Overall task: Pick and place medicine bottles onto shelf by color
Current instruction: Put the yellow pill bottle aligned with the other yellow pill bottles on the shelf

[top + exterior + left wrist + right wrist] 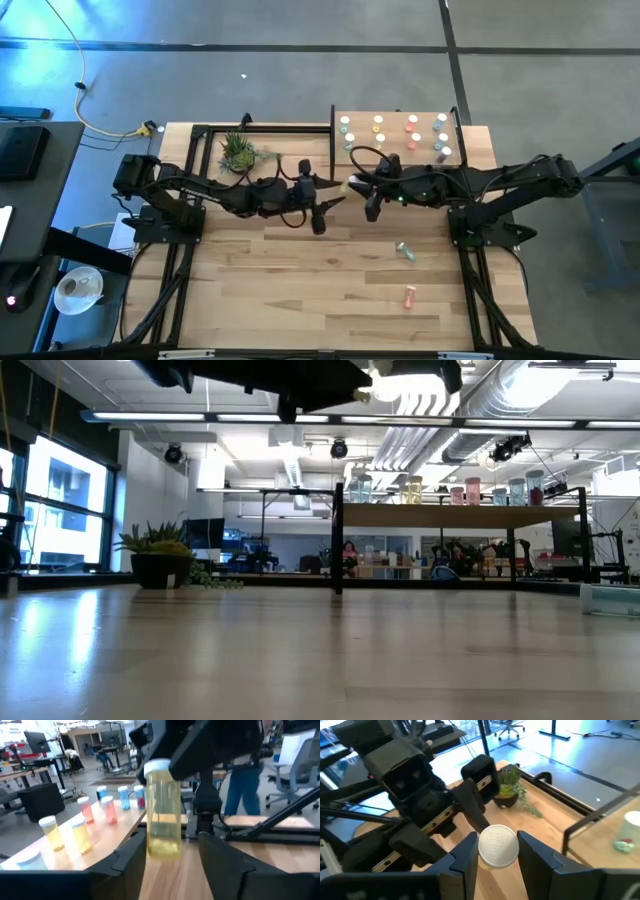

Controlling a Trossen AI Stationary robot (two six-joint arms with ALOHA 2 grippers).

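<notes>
- In front of the shelf, the high view shows the left gripper and right gripper meeting; the bottle between them is hidden, but a teal bottle and a red bottle lie on their sides further out on the table.
- Low view: the shelf's bottle row, both grippers at the top edge and the teal bottle lying at the right edge.
- Left wrist: the yellow bottle stands upright, cap up, left fingers released either side.
- Right wrist: its white cap is clasped by the right gripper; the embossed lettering is unreadable.
</notes>
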